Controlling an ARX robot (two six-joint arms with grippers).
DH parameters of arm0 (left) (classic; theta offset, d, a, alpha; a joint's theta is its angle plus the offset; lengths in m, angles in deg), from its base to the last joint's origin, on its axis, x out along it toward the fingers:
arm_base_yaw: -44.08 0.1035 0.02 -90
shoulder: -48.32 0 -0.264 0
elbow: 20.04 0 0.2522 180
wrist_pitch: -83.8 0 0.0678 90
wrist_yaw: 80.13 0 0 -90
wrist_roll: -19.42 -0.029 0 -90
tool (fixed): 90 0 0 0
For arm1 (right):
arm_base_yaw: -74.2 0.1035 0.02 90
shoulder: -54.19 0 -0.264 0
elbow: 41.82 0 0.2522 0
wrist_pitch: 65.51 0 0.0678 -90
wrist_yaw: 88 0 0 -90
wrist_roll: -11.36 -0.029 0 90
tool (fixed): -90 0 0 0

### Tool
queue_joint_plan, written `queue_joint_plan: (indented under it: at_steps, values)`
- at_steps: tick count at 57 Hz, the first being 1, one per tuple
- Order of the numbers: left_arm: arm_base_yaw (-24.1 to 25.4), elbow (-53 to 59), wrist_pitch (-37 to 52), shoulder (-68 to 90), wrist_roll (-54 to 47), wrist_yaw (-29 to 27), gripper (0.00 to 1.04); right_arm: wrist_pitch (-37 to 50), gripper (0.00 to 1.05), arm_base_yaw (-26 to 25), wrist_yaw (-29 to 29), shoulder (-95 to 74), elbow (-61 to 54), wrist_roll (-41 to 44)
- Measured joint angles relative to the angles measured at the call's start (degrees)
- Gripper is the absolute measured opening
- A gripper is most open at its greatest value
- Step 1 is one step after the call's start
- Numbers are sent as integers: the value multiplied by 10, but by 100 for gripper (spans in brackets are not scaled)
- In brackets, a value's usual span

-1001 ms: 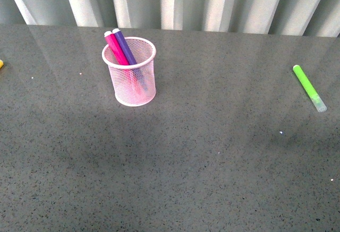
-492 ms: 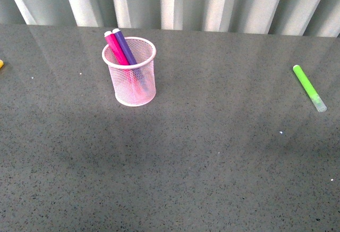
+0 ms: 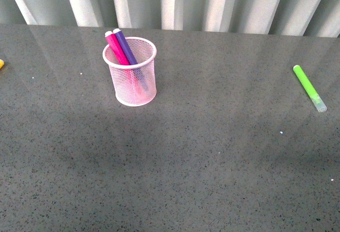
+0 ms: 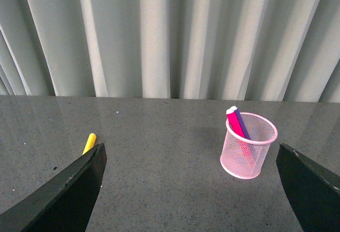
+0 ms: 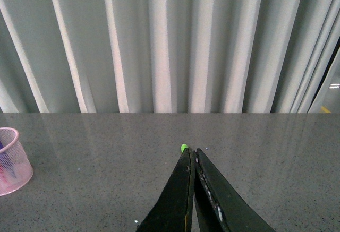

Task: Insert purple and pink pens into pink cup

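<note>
Front view: smooth purple and pink pens (image 3: 121, 46) lean in the wire-mesh pink cup (image 3: 134, 78); left gripper (image 4: 188, 189) wide, right gripper (image 5: 192, 189) pinched closed.

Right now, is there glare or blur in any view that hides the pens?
Front view: soft pale streaks reflect on the table, but pink pen, purple pen and pink cup are sharp. Left wrist view: likewise clear. Right wrist view: the pens show only dimly through the mesh.

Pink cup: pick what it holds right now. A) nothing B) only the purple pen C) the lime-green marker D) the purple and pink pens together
D: the pink cup holds both the pink pen and the purple pen, leaning side by side with their tops above the rim, while the green marker lies on the table far to the right.
</note>
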Motion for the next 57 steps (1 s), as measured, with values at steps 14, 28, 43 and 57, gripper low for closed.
queue_joint_plan:
  at_steps: [14,28,43,57]
  values:
    - [0,0,0,0,0,0,98,0,52,0,0,0,0,0]
    - [0,0,0,0,0,0,98,0,99,0,0,0,0,-1]
    - [0,0,0,0,0,0,98,0,98,0,0,0,0,-1]
    - [0,0,0,0,0,0,98,0,98,0,0,0,0,-1]
